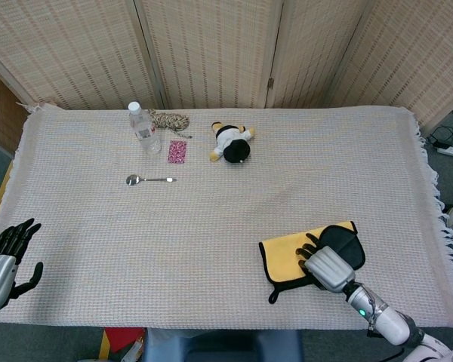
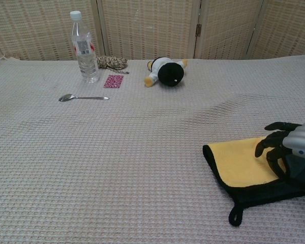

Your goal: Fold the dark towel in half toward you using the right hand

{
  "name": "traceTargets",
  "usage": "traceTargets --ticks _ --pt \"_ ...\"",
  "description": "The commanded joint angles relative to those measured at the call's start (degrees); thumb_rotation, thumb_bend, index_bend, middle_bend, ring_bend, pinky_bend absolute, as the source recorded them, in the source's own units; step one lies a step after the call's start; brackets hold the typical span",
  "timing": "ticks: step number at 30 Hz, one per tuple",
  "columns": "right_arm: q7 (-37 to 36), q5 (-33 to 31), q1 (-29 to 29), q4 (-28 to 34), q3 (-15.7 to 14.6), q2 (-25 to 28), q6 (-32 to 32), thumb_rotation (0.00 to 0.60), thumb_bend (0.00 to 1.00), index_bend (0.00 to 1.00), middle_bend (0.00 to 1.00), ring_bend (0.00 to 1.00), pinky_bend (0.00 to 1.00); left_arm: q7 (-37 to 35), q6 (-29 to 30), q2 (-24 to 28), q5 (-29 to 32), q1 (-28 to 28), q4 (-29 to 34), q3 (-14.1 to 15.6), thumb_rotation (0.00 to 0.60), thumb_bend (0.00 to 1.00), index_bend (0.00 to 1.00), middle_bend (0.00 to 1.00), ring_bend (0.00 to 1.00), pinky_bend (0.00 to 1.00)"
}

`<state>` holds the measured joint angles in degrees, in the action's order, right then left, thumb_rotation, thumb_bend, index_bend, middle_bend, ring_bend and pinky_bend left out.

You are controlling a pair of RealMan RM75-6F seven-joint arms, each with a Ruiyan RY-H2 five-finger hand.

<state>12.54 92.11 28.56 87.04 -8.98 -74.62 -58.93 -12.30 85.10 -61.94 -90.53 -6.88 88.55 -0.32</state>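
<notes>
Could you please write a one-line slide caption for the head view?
Right hand pulls the dark towel toward the robot, exposing its yellow underside.

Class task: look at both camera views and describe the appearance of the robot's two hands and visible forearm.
Both the left hand and right hand have black fingers and a ribbed silver-grey back. The right forearm is silver-grey with black bands and a small green light.
</notes>
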Motion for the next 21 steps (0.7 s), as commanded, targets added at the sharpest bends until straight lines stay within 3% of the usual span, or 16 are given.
traceTargets --ticks 1,10,12,18,21 --pt "0.4 0.0 -0.1 -0.2 0.1 -0.3 0.5 0.6 0.5 0.69 0.26 0.19 0.04 0.0 0.0 0.0 0.0 0.0 0.0 0.0 0.6 0.59 0.0 0.05 0.0 0.0" --pt "1.9 -0.2 0.0 -1.2 0.4 -1.6 2.1 0.6 0.5 0.69 0.24 0.19 0.04 -0.1 0.4 0.1 0.1 0.2 0.0 -0.1 0.6 0.6 0.0 0.05 0.0 0.0" --pt "2.1 -0.6 0.0 -0.9 0.4 -1.4 2.7 0.6 0.5 0.64 0.22 0.18 0.04 -0.2 0.5 0.1 0.0 0.2 0.1 -0.1 0.6 0.6 0.0 0.05 0.0 0.0" --pt "2.3 -1.4 0.3 0.5 0.3 -0.1 4.5 0.6 0.5 0.22 0.1 0.11 0.04 -0.2 0.7 0.1 0.0 0.2 0.0 -0.1 0.6 0.6 0.0 0.05 0.0 0.0" --pt "2.9 -2.1 0.8 1.8 0.1 1.1 6.2 0.6 0.5 0.06 0.05 0.08 0.03 -0.3 0.7 0.1 0.0 0.3 0.0 -0.2 0.6 0.61 0.0 0.05 0.0 0.0"
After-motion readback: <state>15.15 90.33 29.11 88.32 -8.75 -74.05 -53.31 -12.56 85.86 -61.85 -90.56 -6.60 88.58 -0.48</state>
